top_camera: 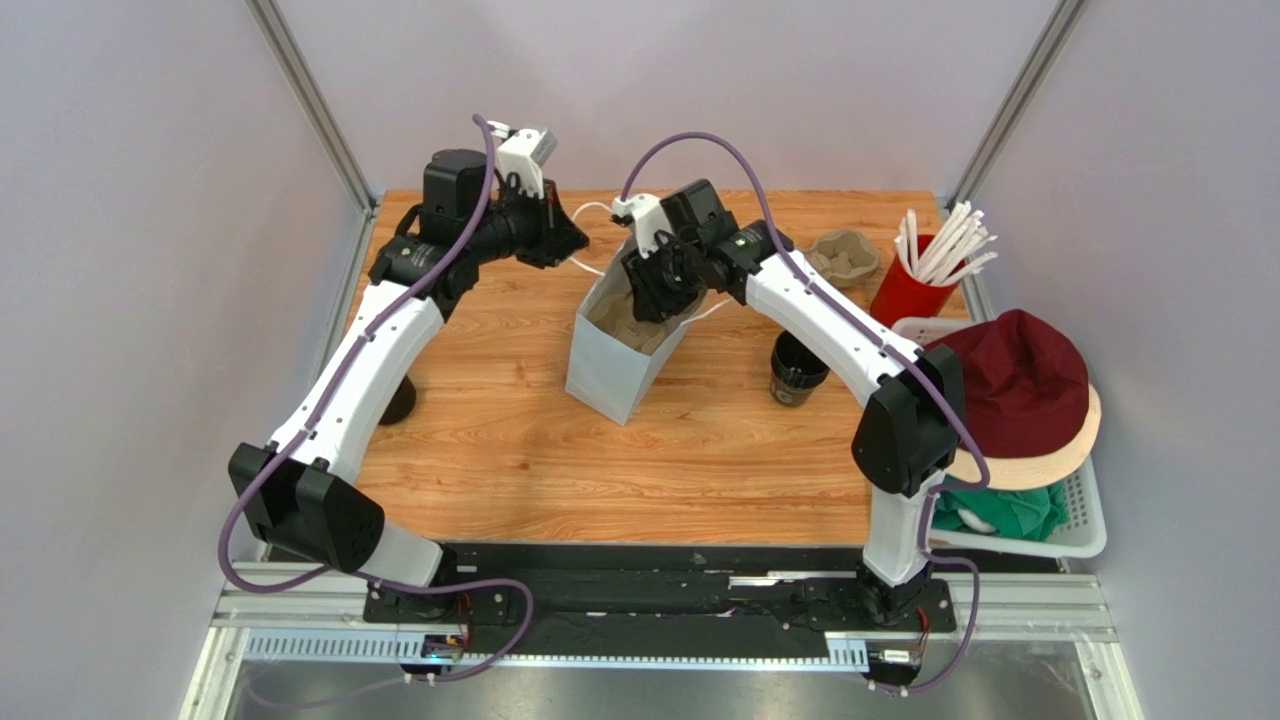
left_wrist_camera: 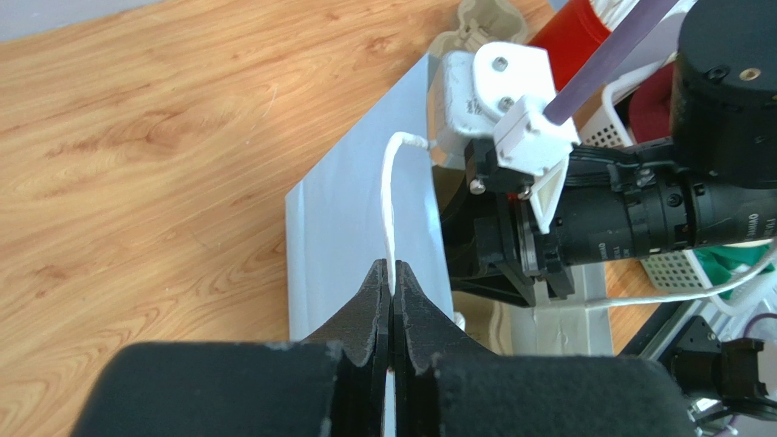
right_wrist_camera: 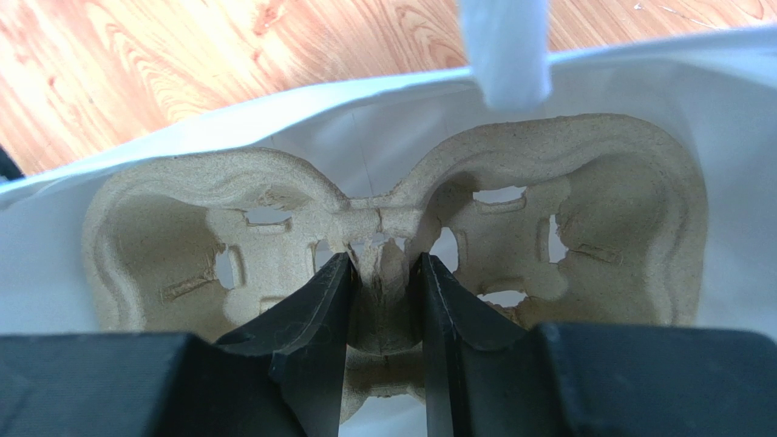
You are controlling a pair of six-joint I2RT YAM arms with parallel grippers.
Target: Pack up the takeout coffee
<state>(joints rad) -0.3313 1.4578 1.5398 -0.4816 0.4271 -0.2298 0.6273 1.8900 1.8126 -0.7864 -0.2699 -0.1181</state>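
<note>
Our right gripper (right_wrist_camera: pixel 381 273) clamped on the centre rib of the cup carrier (right_wrist_camera: pixel 584 182) inside the white bag (right_wrist_camera: pixel 228 137), our left gripper (left_wrist_camera: pixel 392 273) pinching its handle (left_wrist_camera: pixel 388 182), coffee cup (top_camera: pixel 796 371) apart, right of our right gripper.

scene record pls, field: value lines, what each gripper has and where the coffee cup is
left gripper: shut on the white handle of the paper bag
right gripper: inside the paper bag, shut on a cup carrier at its centre ridge
coffee cup: standing on the table right of the bag, not packed
far right: second cup carrier, red cup of straws
</note>
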